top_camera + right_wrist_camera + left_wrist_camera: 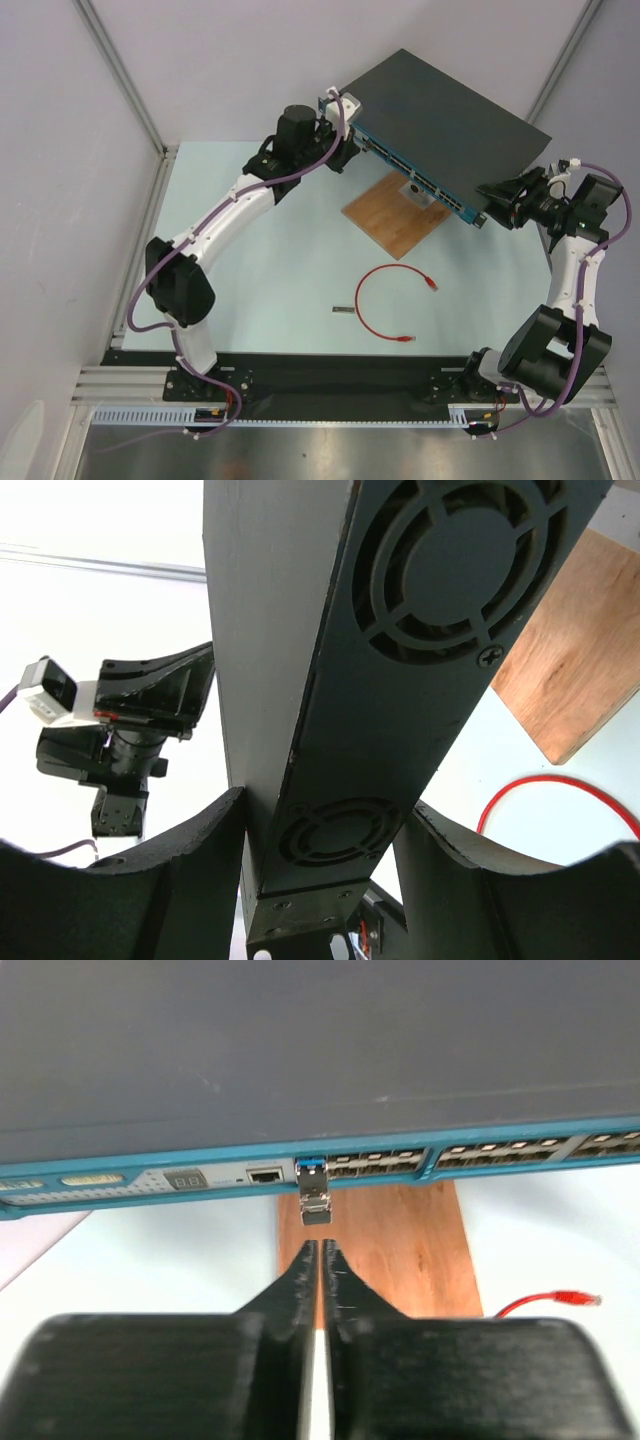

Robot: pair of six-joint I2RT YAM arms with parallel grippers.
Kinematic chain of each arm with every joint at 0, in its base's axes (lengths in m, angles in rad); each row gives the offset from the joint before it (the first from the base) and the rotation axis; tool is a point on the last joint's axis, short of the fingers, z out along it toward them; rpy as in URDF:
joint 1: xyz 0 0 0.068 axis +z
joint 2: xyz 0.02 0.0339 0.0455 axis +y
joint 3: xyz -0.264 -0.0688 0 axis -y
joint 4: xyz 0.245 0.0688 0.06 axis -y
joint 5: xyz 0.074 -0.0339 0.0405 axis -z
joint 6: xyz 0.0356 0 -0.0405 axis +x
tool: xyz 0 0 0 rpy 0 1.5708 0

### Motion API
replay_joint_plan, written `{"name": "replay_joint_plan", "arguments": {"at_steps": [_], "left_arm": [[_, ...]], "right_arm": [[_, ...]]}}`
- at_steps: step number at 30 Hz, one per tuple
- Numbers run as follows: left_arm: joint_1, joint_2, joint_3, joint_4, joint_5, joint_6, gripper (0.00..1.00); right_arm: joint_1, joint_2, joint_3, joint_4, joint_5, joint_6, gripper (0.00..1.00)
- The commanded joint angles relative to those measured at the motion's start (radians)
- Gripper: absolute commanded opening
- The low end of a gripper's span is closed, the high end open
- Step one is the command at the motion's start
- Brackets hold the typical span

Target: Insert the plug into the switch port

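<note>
left fingers [309, 1265]: pressed shut, empty | right fingers [195, 860]: clamped across switch [450, 120] end | surroundings: plug [431, 284] loose on pale counter [280, 290], grey walls [200, 60]

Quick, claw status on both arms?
Left claw: closed, empty.
Right claw: clamped on the switch end.

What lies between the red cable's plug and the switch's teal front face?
The brown wooden board lies between plug and switch, clearest in the top view.

No legible text; switch [320, 1055] front markings blurred.
</note>
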Motion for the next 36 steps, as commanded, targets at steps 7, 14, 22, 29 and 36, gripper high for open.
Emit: {"name": "replay_joint_plan", "arguments": {"at_steps": [7,14,22,29,36], "left_arm": [[0.006,0.046,0.063,-0.007,-0.017,0.017,0.00],[0.006,0.096,0.125,0.002,-0.011,-0.013,0.00],[0.003,0.173,0.214,0.005,0.009,-0.052,0.00],[0.001,0.189,0.210,0.075,0.015,-0.096,0.00],[-0.003,0.195,0.201,0.192,0.019,-0.199,0.00]], "right_arm": [[0.049,0.042,0.047,0.121,0.138,-0.116,0.00],[0.049,0.048,0.047,0.116,0.138,-0.122,0.00],[0.047,0.055,0.045,0.105,0.137,-0.136,0.00],[0.044,0.062,0.045,0.102,0.135,-0.141,0.00],[0.041,0.067,0.044,0.101,0.137,-0.147,0.00]]}}
